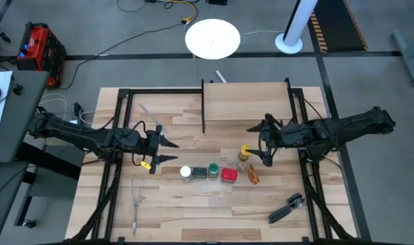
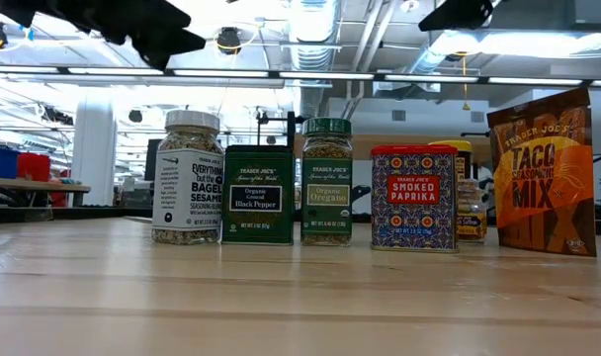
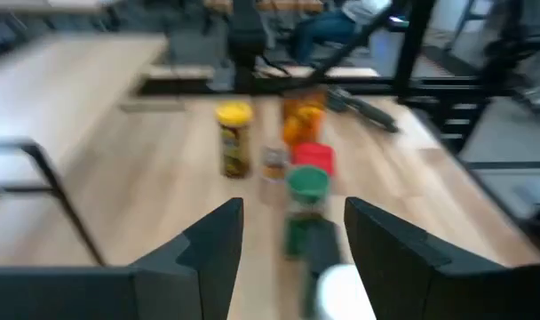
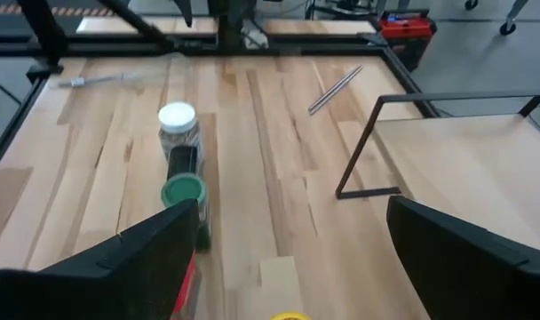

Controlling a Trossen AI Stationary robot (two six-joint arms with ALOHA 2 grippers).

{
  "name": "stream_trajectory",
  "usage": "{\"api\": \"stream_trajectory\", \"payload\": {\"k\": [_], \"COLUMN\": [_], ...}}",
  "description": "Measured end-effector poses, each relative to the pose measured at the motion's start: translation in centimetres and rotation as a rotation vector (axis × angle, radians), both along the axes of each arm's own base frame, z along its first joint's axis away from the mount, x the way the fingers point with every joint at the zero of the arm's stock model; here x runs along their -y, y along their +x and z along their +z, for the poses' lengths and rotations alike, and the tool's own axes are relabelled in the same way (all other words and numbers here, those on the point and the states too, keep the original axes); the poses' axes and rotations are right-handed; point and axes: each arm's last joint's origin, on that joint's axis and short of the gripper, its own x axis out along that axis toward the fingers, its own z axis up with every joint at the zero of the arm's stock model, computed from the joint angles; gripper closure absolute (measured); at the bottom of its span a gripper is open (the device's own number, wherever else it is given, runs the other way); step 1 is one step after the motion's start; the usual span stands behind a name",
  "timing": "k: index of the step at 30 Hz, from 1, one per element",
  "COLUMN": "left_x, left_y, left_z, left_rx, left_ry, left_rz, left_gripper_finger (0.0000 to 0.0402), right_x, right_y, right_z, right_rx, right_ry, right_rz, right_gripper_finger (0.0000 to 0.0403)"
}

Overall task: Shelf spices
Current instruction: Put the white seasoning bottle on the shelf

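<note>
From above, seven spices stood in a row on the plank table's middle: white-capped jar (image 1: 186, 173), dark square tin (image 1: 199, 172), green-capped jar (image 1: 213, 170), red tin (image 1: 228, 175), small clear jar, orange pouch (image 1: 252, 175), yellow-capped jar (image 1: 244, 152); the pale-board shelf (image 1: 246, 102) at the far edge was bare, evidently awaiting them. Left gripper (image 1: 167, 150), half open and empty, hovered beside the row's white-capped end; right gripper (image 1: 261, 143), wide open and empty, hung just beside the yellow-capped jar. Each wrist view showed the row ahead of its fingers.

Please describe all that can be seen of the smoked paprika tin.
The smoked paprika tin is a squarish red box with a blue patterned face and a red label, apparently metal. It stands upright and closed on the table, in the row between the green-capped oregano jar and the taco seasoning packet. No gripper touches it.
</note>
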Motion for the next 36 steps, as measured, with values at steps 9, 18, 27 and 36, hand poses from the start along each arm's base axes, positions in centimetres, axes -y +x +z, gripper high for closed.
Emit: {"api": "stream_trajectory", "payload": {"k": [9,18,27,36], "left_x": [0.2,0.3,0.3,-0.5], "left_y": [0.3,0.3,0.2,0.2], "left_z": [-1.9,-2.0,-2.3,-2.2], "left_rx": [-0.178,-0.205,-0.229,-0.179], "left_ry": [-0.250,-0.311,-0.252,-0.148], "left_rz": [0.059,0.033,0.014,0.244], "left_gripper_finger": [0.0212,0.0212,0.0212,0.0212], "right_x": [-0.3,-0.3,-0.4,-0.4], "right_y": [0.3,0.4,0.5,0.6], "right_z": [-0.3,-0.3,-0.1,0.1], "right_rx": [-0.018,-0.014,0.016,0.039], "right_ry": [-0.006,-0.005,0.011,0.018], "right_rz": [0.012,0.011,0.008,0.009], "right_gripper_finger": [0.0037,0.0037,0.0037,0.0037]}}
